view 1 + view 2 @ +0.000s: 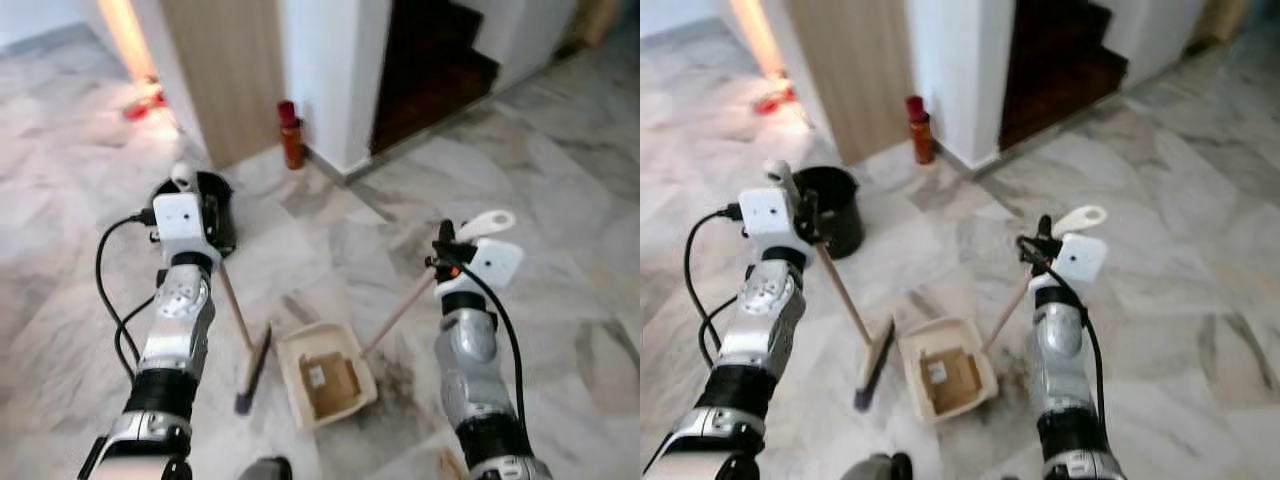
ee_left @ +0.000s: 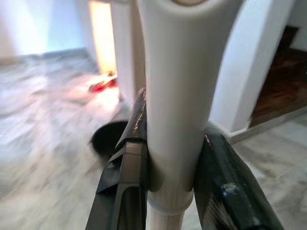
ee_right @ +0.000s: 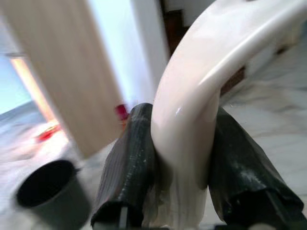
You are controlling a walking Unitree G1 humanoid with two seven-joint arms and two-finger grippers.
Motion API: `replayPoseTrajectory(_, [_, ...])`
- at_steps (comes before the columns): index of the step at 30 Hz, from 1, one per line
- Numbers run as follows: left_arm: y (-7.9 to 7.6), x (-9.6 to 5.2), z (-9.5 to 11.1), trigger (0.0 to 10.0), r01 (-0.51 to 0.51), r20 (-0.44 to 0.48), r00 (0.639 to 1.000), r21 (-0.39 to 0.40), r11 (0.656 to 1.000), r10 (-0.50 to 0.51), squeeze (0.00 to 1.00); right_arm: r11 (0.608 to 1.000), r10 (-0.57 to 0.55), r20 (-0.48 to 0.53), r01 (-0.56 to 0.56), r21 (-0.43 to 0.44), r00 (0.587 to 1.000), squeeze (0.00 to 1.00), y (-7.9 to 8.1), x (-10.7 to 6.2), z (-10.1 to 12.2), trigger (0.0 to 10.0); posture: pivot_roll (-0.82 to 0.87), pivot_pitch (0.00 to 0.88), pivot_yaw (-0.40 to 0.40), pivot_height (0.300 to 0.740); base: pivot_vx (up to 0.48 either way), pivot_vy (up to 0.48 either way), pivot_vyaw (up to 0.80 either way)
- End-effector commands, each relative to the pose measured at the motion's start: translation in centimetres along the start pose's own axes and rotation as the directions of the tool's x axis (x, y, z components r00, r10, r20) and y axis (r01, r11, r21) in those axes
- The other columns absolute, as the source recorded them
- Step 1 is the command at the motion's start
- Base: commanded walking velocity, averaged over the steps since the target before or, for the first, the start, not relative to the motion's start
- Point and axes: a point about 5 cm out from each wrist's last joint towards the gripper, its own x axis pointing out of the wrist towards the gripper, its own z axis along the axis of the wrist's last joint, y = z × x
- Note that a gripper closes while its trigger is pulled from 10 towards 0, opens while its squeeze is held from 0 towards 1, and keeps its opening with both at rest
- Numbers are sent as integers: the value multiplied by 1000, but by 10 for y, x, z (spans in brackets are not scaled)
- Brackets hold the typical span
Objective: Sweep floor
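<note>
The left gripper [image 2: 168, 177] has its fingers clenched on the white top of the broom [image 1: 237, 318], whose wooden stick slants down to the bristle head on the floor [image 1: 560, 200], low and just left of centre in the head views. The right gripper [image 3: 180, 191] grasps the curved cream handle of the dustpan [image 1: 325, 376], which lies flat at lower centre, just beside the broom head; a scrap of something brown and a small label already sit inside it.

The step in hand looks like brushing the last dirt into the pan. Doing it well probably means keeping the pan's open lip pressed to the marble, drawing the bristles toward it in short, low strokes (long ones would scatter the dust), and holding the pan steady. The black bin [image 1: 835, 205] waits at upper left for emptying.
</note>
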Motion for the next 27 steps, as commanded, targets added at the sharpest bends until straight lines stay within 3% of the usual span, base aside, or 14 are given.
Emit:
replayPoseTrajectory(1, [-10, 3, 9, 10000, 60, 19, 998, -17, 998, -60, 0, 999, -2, 18, 2, 42, 1000, 0, 2, 1, 3, 10000, 34, 155, 10, 740, 0, 0, 800])
replayPoseTrajectory(6, [-10, 2, 7, 10000, 57, 6, 998, -15, 998, -57, 0, 999, 3, 10, -3, 44, 1000, 0, 3, 1, 2, 10000, 31, 156, 11, 740, 0, 0, 725])
replayPoseTrajectory(12, [-6, 0, 7, 10000, 39, 13, 999, -6, 999, -39, 0, 998, 0, -6, 1, 57, 1000, 0, 2, 1, 0, 10000, 34, 160, 9, 740, 0, 0, 0])
replayPoseTrajectory(17, [1, -3, 10, 10000, 4, 42, 999, 70, 998, -7, 0, 998, 15, -7, -15, 67, 1000, 0, 4, 1, 1, 10000, 38, 164, 9, 740, 0, 0, 0])
replayPoseTrajectory(27, [2, -5, 9, 10000, -13, 46, 999, 85, 996, 9, 0, 996, 31, -7, -30, 85, 999, 0, 5, 2, 1, 10000, 35, 162, 6, 740, 0, 0, 0])
